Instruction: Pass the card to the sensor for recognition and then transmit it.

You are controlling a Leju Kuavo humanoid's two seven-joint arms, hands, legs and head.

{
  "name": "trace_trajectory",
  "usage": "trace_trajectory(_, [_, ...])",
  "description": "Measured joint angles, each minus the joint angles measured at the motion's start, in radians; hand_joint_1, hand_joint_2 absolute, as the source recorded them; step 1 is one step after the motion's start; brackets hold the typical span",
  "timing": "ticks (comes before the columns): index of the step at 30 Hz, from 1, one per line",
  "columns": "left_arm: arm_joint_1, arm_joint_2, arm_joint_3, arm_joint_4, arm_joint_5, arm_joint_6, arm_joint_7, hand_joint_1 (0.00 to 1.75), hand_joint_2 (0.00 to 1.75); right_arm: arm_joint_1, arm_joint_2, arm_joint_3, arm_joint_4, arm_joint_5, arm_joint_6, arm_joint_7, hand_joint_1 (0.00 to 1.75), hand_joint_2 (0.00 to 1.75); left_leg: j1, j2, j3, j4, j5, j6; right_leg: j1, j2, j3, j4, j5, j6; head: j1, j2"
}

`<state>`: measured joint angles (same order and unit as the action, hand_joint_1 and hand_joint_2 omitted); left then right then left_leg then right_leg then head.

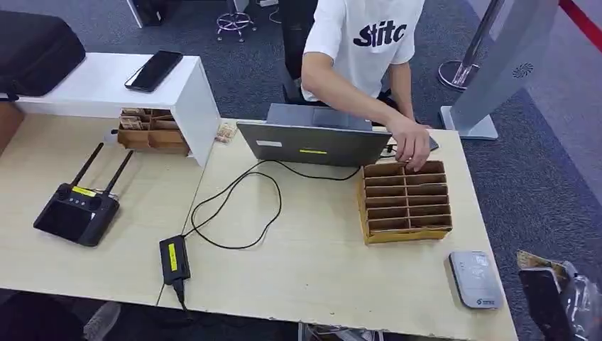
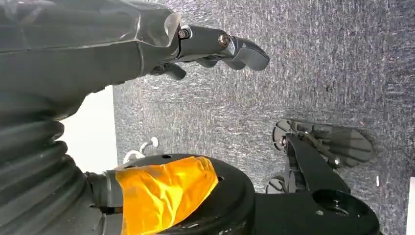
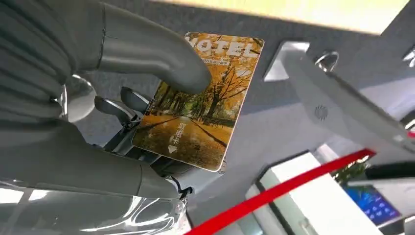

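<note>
One card was in play: a glossy hotel key card printed with autumn trees (image 3: 195,107), pinched between the thick grey thumb and darker fingers of the right hand (image 3: 147,112), which appeared at about four o'clock in the head view (image 1: 557,295), off the table's near right corner. The left hand (image 2: 215,46) hung over grey carpet with fingers loosely curled and holding nothing. Just beside the right hand, at roughly five o'clock on the pale wooden table (image 1: 319,263), lay the small grey rounded card sensor (image 1: 476,279), apart from the card. So the step in hand looked like the carry toward the sensor; recognition had not yet happened. The next move would call for lowering the card flat over the sensor's face. Farther off, near four o'clock, stood a slotted cardboard card holder (image 1: 406,202), and beyond it a person's hand (image 1: 409,145) reached beside a grey laptop (image 1: 316,142).
</note>
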<state>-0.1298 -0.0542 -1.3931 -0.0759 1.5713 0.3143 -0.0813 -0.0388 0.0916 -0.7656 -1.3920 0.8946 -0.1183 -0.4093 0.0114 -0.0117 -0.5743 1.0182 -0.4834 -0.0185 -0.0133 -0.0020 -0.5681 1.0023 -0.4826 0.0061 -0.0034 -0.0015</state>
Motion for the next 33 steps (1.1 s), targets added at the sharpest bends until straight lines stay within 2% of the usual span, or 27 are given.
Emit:
trace_trajectory(14, [0.0, 0.0, 0.001, 0.0, 0.0, 0.003, 0.0, 0.0, 1.75, 0.046, 0.063, 0.069, 0.02, 0.012, 0.0, -0.011, 1.75, 1.75, 0.0, 0.0, 0.0, 0.0, 0.0, 0.0, 0.0, 0.0, 0.0, 0.0, 0.0, 0.0, 0.0, 0.0])
trace_trajectory(33, [0.0, 0.0, 0.001, 0.0, 0.0, 0.0, 0.0, 0.0, 1.75, 0.047, 0.079, 0.107, 0.043, 0.027, 0.011, -0.009, 1.75, 1.75, 0.0, 0.0, 0.0, 0.0, 0.0, 0.0, 0.0, 0.0, 0.0, 0.0, 0.0, 0.0, 0.0, 0.0])
